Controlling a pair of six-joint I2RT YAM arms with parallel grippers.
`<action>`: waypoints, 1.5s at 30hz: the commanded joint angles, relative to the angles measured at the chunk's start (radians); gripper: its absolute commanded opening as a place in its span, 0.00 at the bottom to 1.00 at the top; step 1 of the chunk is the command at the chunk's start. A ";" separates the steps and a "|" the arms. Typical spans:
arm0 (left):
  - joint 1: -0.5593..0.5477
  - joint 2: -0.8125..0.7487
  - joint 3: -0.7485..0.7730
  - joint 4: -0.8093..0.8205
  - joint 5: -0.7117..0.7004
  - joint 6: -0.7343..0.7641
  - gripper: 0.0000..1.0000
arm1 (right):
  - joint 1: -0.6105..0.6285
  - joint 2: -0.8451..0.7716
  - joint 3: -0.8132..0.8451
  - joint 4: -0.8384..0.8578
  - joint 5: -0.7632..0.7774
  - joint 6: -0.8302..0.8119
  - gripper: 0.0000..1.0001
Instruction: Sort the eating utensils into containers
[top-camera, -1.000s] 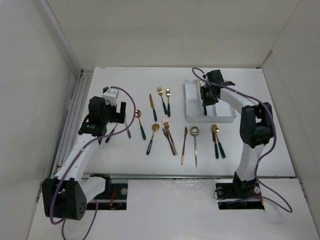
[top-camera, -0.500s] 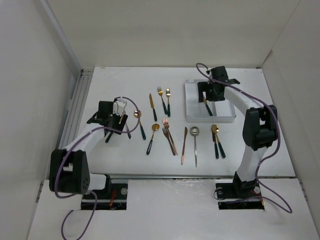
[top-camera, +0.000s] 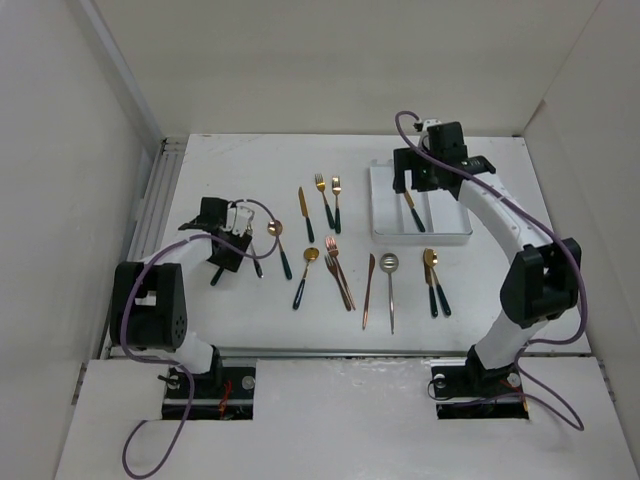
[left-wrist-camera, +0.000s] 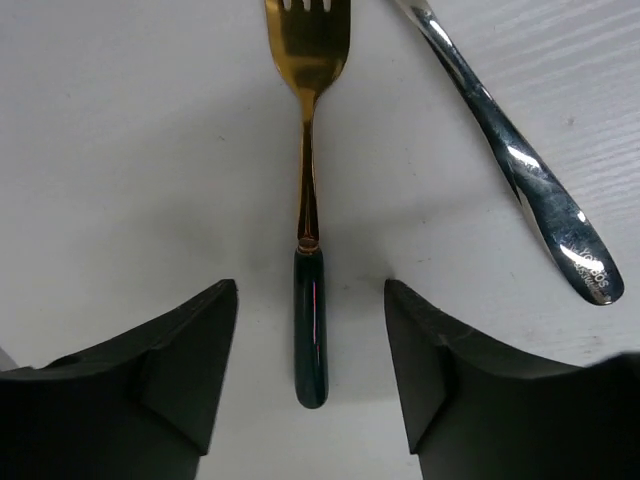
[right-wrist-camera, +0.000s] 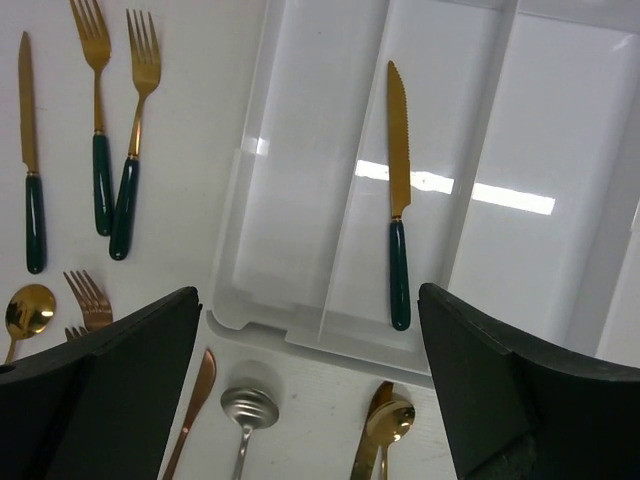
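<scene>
Left gripper (left-wrist-camera: 310, 292) sits low over the table (top-camera: 500, 300), jaws apart, straddling the dark green handle of a gold fork (left-wrist-camera: 309, 200). The pads stand clear of it on both sides, so no grip. A silver handle (left-wrist-camera: 520, 165) lies diagonally just right of the fork, near the right finger (left-wrist-camera: 470, 380), not touching it.

Right gripper (top-camera: 420, 185) is above the white tray (top-camera: 385, 236), jaws spread wide, nothing in them. A gold knife (right-wrist-camera: 398, 190) with a green handle lies flat in the tray's middle compartment, handle toward the near end.

Loose on the table between the arms: another knife (top-camera: 304, 213), two forks (top-camera: 330, 200), two gold spoons (top-camera: 292, 258), copper forks (top-camera: 338, 272), a copper knife (top-camera: 368, 290), a silver spoon (top-camera: 390, 290) and a gold pair (top-camera: 435, 282) just below the tray.

The top view shows the full spread, but there the left gripper and its purple cable (top-camera: 262, 212) cover the fork. Only the left wrist view shows the gap at the pads. Only the right wrist view makes the knife's compartment clear.
</scene>
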 joint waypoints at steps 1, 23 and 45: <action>0.021 0.042 0.018 -0.035 -0.005 0.019 0.55 | 0.004 -0.041 -0.008 0.034 0.001 0.008 0.95; 0.130 -0.060 0.465 -0.154 0.408 -0.280 0.00 | 0.175 -0.190 -0.079 0.212 -0.139 0.160 0.96; -0.080 -0.389 0.354 0.323 0.615 -0.724 0.00 | 0.505 0.051 0.128 0.670 -0.430 0.391 0.68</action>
